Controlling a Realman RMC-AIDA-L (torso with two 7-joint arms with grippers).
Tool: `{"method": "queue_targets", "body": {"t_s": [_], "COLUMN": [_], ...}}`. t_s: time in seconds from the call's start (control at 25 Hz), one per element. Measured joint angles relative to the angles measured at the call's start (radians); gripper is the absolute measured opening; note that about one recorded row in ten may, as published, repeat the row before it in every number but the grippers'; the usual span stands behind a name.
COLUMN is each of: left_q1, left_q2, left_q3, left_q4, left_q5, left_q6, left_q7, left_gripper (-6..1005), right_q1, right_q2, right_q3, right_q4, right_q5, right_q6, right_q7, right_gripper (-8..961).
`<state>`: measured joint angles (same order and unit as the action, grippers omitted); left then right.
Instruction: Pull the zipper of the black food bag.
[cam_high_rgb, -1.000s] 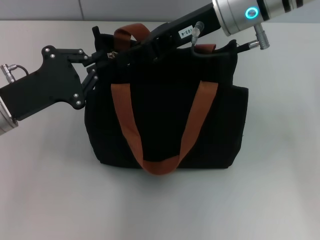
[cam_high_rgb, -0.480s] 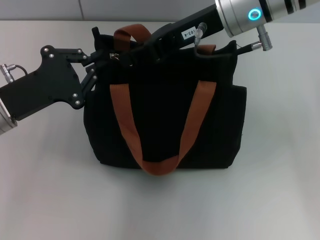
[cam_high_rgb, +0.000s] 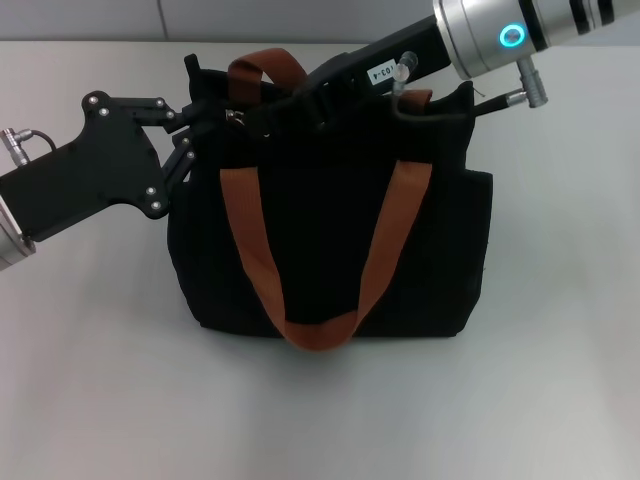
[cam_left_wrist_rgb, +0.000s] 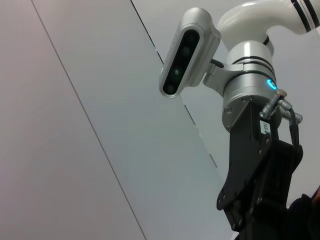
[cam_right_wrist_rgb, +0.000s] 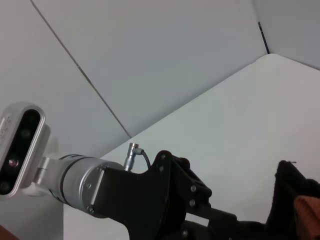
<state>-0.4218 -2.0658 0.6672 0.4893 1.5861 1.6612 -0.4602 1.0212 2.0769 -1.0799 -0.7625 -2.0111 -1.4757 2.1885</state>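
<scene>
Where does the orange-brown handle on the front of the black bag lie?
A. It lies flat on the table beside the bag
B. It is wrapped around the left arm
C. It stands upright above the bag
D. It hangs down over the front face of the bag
D: in the head view the front handle droops in a U shape against the front of the black food bag.

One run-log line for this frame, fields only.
bag: black food bag upright on table | left gripper: at bag's top left corner | right gripper: over top opening | zipper: between them
</scene>
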Motion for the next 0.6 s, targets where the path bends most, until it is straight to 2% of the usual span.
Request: {"method": "queue_targets", "body": {"t_s": [0.6], "left_q1": [-0.002], "left_q2": [-0.001], "left_q3": [0.000], "left_q4": [-0.002], "left_q5": [0.000], "left_q6": [-0.003], "left_q7": [0.000], "left_gripper": [68], "right_q1": [-0.045], "right_q2": [0.002], "right_q3": [-0.027], "right_q4": [-0.075], "right_q5": [-0.016], "right_q6": [0.003], "right_q7": [0.051], "right_gripper": [1]}}
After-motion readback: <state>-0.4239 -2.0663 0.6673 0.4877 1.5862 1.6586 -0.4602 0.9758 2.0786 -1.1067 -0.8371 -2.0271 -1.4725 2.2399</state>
